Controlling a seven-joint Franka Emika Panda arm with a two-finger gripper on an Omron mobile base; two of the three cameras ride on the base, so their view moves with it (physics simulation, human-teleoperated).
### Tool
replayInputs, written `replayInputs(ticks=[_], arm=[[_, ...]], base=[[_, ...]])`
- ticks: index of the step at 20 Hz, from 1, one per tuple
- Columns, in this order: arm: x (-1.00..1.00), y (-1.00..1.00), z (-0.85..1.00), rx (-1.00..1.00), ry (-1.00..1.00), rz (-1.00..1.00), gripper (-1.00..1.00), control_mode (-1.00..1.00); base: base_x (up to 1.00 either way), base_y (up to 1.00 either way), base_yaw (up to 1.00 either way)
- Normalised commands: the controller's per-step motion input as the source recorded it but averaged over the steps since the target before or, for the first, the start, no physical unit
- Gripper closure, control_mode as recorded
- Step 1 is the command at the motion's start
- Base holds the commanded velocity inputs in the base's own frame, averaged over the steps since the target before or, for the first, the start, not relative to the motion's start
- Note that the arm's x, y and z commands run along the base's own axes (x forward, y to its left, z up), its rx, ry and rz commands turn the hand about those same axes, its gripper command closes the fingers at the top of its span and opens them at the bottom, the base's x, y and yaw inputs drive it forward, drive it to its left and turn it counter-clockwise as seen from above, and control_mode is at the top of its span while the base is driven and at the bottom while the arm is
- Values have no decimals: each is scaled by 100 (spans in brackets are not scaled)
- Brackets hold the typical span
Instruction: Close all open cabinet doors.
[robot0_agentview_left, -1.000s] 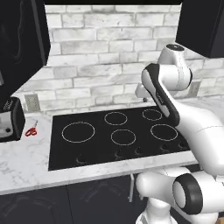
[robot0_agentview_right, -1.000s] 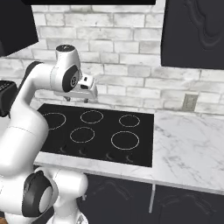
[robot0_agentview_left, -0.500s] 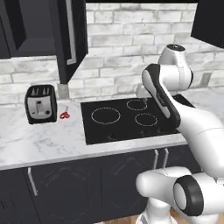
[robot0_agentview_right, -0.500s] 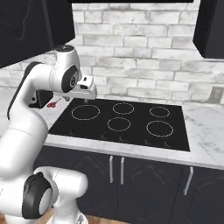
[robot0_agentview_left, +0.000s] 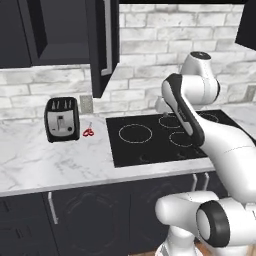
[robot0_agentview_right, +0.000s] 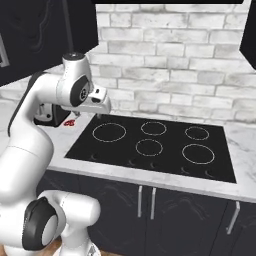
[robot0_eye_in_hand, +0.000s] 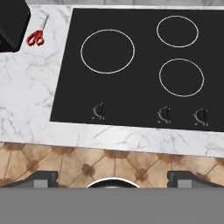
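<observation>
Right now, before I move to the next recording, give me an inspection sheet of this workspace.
Surface: white marble counter with a black cooktop set in it.
Job's things: one cabinet door stands open, edge-on, above the counter.
Clutter: toaster and red scissors left of the cooktop.
Grippers: gripper open, empty, over the cooktop's front edge.
Cables: nothing seen.
Surroundings: white brick wall, wall outlet, black lower cabinets.

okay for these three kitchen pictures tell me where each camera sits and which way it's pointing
Left base view: behind the arm's left, facing the open cabinet door, toaster and cooktop; arm at right.
Right base view: behind its right, facing the cooktop; arm at left.
Hand view: on the hand, looking down at cooktop and scissors; pincer fingertips below.
All share the cooktop.
</observation>
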Motion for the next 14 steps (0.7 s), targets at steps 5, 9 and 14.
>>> replayInputs(ticks=[5,9,14], arm=[[0,0,0,0,0,0,-100,100],[0,0,0,0,0,0,-100,100],[0,0,0,0,0,0,-100,100]], base=[[44,6,19],[41,4,22],[36,1,22]])
